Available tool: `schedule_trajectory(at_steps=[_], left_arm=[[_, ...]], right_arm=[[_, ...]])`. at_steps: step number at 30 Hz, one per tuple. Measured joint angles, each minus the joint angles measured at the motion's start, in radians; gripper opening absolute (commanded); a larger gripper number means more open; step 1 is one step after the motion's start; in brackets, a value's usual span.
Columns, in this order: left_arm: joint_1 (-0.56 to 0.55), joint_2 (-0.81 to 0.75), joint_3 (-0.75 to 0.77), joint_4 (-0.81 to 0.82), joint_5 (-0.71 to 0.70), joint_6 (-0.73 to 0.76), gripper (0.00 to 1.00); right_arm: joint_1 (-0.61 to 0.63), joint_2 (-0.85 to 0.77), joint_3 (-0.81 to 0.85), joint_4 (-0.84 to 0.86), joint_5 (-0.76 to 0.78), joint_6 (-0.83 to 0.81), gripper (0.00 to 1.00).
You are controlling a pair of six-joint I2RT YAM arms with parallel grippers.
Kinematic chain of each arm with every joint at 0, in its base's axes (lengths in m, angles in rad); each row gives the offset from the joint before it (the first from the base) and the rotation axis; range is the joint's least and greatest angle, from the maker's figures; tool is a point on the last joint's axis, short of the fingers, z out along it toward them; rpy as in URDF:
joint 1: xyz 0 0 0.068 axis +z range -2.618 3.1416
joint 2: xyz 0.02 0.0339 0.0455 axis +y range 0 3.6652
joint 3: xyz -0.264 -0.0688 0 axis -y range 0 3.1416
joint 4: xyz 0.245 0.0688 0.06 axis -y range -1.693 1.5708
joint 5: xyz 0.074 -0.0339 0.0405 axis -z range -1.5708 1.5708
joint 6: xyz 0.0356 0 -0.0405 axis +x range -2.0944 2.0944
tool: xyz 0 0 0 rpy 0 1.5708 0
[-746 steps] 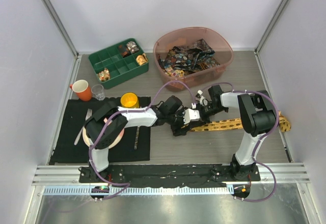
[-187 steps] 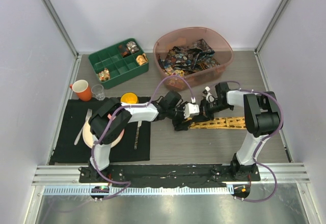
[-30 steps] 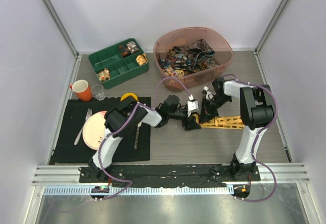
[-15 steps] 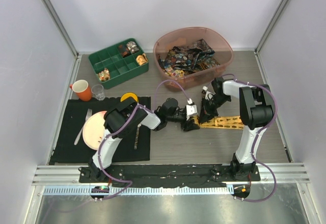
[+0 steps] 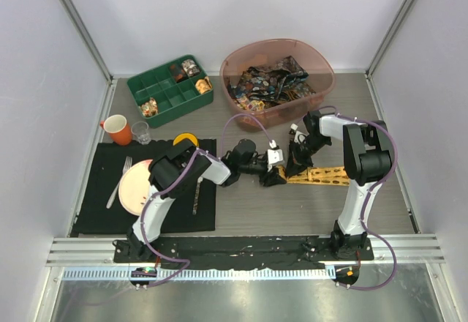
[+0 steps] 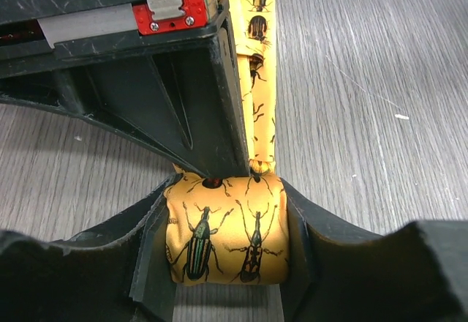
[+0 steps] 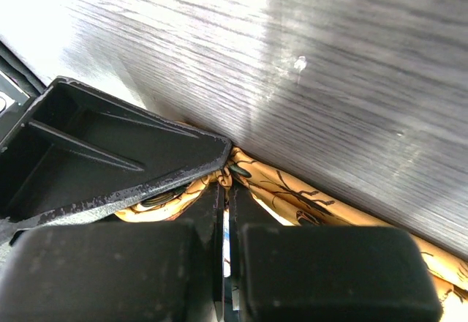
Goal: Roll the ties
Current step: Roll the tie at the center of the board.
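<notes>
Left gripper (image 6: 225, 216) partway closed, grasping the rolled end of the yellow tie (image 6: 227, 243), one black finger pressed against each side of the roll. Roll lying on its side on the grey wood-grain counter (image 5: 292, 212), printed with dark and green beetles. Unrolled length of the same tie running away from the roll, flat on the counter toward the right side.

Right gripper (image 7: 225, 203) clenched, only a thin slit between its fingers, tips down on the tie just where the flat length meets the roll. Impossible to tell whether any fabric is nipped between them. Small red plate (image 6: 170, 16) with two screws on its body, seen from the left wrist.

Both grippers meeting tip to tip near the middle of the counter in the overhead view. Other dark, many-coloured ties (image 5: 270, 80) heaped in a pink tub (image 5: 322, 62) at the far edge, close to the right arm. Green compartment tray (image 5: 170, 88) just left of the tub.
</notes>
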Motion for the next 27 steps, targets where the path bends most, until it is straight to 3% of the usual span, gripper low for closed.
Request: schedule_trajectory(at_steps=[4, 9, 13, 19, 27], left_arm=[[0.0, -0.018, 0.036, -0.112, -0.001, 0.035, 0.17], [-0.014, -0.053, 0.113, -0.35, -0.057, 0.117, 0.11], [-0.031, -0.067, 0.188, -0.538, -0.108, 0.175, 0.05], [-0.035, -0.078, 0.27, -0.749, -0.171, 0.237, 0.02], [-0.034, -0.081, 0.323, -0.884, -0.2, 0.281, 0.02]], right_arm=[[0.0, 0.003, 0.004, -0.003, 0.0, 0.0, 0.03], [0.0, 0.003, 0.005, -0.003, 0.0, 0.0, 0.05], [0.0, 0.002, 0.006, -0.003, -0.005, 0.0, 0.24], [-0.011, -0.005, 0.026, 0.005, -0.022, -0.019, 0.31], [-0.131, -0.019, 0.044, 0.019, -0.095, -0.096, 0.39]])
